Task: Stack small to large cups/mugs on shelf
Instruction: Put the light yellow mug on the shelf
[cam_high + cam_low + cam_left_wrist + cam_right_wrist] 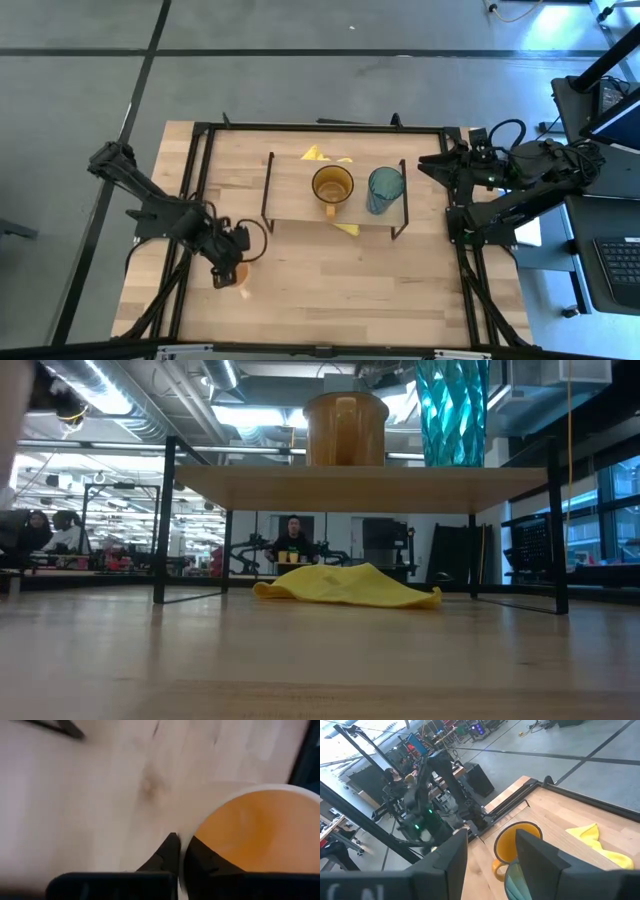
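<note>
A: Starting at the left, what is the left gripper (236,268) doing?

B: It is lifting the small orange mug off the front left part of the table (330,295). In the left wrist view its fingers (170,852) are pinching the mug's pale rim (186,851), one finger outside and one inside the orange bowl (260,832). So they have closed on that rim.

A: And moving toward the middle?

B: The shelf (290,190) is standing mid-table on its black wire legs. The amber mug (332,186) is sitting on it near the centre, and the teal tumbler (385,190) is standing just beside it to the right. Both are upright. A yellow cloth (345,586) is lying on the table under the shelf.

A: And the right side?

B: The right gripper (432,163) is hovering beside the shelf's right end, apart from the tumbler. Its fingers (455,852) are spread open, holding nothing, and are framing the amber mug (512,842) in the right wrist view.
</note>
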Controlling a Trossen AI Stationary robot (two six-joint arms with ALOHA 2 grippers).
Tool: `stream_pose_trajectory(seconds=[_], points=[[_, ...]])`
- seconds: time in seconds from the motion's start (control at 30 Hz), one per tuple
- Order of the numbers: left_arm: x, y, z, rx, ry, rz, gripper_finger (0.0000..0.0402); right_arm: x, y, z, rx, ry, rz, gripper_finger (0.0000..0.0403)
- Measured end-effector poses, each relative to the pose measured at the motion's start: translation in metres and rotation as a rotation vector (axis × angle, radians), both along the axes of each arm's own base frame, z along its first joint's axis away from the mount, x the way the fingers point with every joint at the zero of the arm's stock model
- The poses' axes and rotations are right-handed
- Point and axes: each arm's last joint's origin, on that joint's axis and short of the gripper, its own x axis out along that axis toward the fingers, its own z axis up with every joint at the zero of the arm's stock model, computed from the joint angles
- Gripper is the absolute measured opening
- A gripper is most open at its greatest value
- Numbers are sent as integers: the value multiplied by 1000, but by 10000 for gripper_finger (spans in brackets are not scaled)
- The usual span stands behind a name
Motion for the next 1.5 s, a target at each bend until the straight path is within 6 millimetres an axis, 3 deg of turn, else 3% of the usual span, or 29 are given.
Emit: stream_pose_trajectory(seconds=[0.27, 0.4, 0.7, 0.97, 1.5], points=[[12, 40, 109, 263, -141, -124, 2, 0, -1, -1, -13, 10, -34, 168], [35, 63, 136, 409, -89, -297, 2, -1, -1, -3, -16, 30, -37, 168], [101, 123, 144, 558, -18, -611, 2, -2, -2, -5, 18, 41, -57, 168], [124, 173, 133, 392, -29, -601, 3, 1, -1, -6, 40, 42, -66, 168], [155, 191, 99, 313, 56, -566, 3, 1, -1, -7, 30, 52, -91, 168]])
